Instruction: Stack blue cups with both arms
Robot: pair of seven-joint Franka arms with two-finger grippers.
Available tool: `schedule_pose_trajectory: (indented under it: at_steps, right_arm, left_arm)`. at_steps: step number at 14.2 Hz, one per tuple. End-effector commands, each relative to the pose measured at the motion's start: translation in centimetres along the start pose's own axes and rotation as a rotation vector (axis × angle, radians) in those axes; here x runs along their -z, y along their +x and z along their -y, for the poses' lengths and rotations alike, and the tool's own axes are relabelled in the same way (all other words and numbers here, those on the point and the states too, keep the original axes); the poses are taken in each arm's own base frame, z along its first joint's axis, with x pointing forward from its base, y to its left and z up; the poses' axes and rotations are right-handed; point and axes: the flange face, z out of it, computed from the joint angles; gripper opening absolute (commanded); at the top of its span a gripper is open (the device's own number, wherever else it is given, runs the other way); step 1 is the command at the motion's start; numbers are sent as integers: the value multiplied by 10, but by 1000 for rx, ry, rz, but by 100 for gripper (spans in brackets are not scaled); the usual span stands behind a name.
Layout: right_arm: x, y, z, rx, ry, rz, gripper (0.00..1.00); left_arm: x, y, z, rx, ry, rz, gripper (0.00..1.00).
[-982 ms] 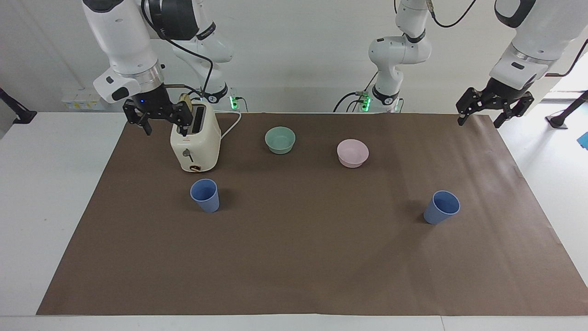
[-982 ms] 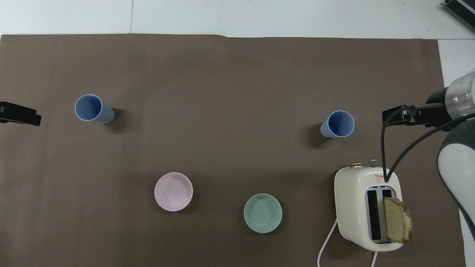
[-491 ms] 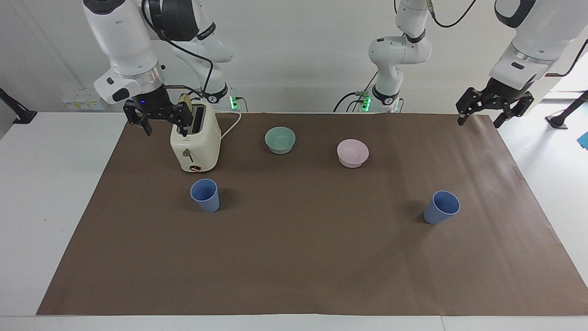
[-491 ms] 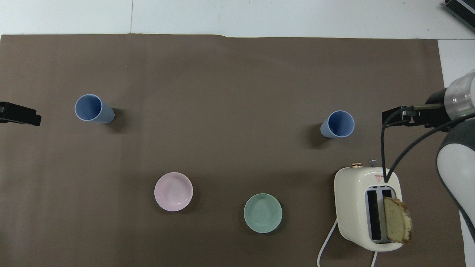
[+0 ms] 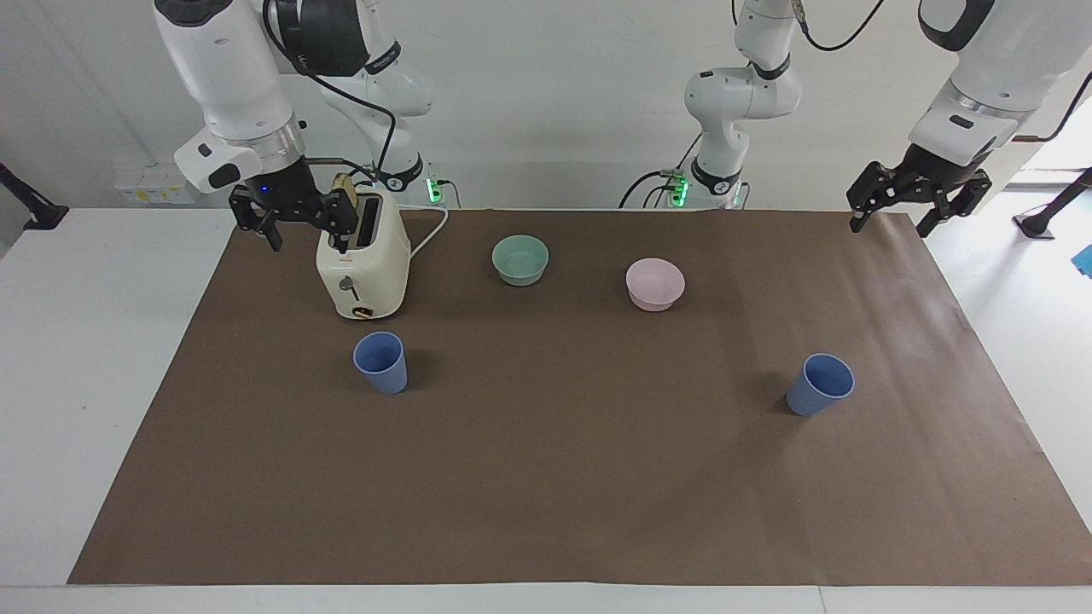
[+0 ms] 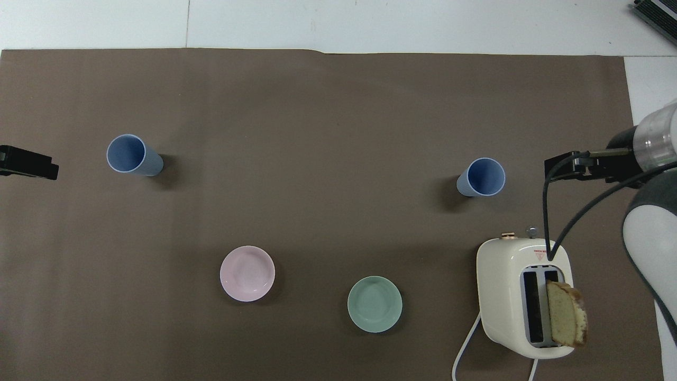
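I see both small matte periwinkle-blue tapered plastic cups standing upright, well apart. One (image 5: pixel 381 362) sits farther from the robots than the cream toaster (image 5: pixel 363 267), w/ right gripper (image 5: pixel 298 223) up beside the toaster, fingers spread, empty. Other cup (image 5: pixel 820 385) at left arm's end; left gripper (image 5: pixel 914 209) spread, empty, over mat corner. Each arm nearer its own cup.

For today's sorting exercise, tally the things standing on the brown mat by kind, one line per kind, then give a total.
Blue cups: 2, one in front of the toaster, one toward the left arm's end
Bowls: 2, teal-green bowl and pink bowl
Toaster: 1, with a bread slice in its slot
Total: 5
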Motion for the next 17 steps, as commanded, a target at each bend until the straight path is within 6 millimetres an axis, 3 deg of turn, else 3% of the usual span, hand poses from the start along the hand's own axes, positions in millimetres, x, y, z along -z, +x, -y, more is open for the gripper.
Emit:
schedule_pose_trajectory:
  at_steps: [1,17]
  right_arm:
    - [2,-7,-5,17,5,-18,100]
    - [1,-6,-5,19,5,-15,100]
  left_arm:
    - [2,-6,-4,-2,-7,0,100]
    - [1,-5,4,5,-4,-14,100]
